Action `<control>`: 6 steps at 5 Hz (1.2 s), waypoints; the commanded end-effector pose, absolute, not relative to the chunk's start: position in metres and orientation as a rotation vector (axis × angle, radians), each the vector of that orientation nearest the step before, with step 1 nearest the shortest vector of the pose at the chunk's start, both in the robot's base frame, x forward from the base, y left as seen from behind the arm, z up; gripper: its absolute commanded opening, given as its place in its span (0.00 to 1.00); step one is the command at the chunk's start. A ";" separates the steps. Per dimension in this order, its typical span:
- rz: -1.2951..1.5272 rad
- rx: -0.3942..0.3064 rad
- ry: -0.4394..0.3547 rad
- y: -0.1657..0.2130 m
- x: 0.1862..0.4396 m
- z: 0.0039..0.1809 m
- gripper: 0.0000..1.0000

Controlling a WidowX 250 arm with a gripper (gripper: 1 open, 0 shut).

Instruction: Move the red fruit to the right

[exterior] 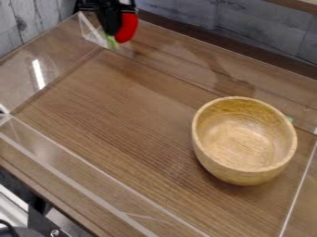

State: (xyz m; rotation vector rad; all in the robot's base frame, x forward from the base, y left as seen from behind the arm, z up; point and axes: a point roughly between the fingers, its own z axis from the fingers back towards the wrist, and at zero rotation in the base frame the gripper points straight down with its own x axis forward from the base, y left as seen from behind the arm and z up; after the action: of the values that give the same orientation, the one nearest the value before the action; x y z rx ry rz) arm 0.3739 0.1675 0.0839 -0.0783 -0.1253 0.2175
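The red toy fruit (125,29), round, bright, with a pale green leafy bit, is up at the table's far left, between the fingertips of the gripper (109,24), closed on it. The coming carry goes rightward, toward the side where the wooden bowl (244,139) sits.

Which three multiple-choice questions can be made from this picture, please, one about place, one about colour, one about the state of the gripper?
1. Where is the wooden bowl?
A) top left of the picture
B) right side of the picture
C) bottom left corner

2. What colour is the toy fruit?
A) red
B) blue
C) yellow

3. What is the state of the gripper?
A) wide open
B) inside the bowl
C) closed on the fruit

Key:
1 B, the bowl stands right of centre.
2 A, its round side shows red.
3 C, the fruit hangs at its fingers.
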 end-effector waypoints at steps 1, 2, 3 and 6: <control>0.200 -0.057 -0.199 0.151 0.373 0.099 0.00; 0.210 -0.064 -0.198 0.137 0.377 0.084 0.00; 0.228 -0.071 -0.207 0.133 0.379 0.078 0.00; -0.012 -0.120 -0.199 0.120 0.382 0.090 0.00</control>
State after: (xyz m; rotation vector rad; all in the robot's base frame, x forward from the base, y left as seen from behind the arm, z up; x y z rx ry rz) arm 0.3695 0.1211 0.0555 -0.1558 -0.1037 0.0224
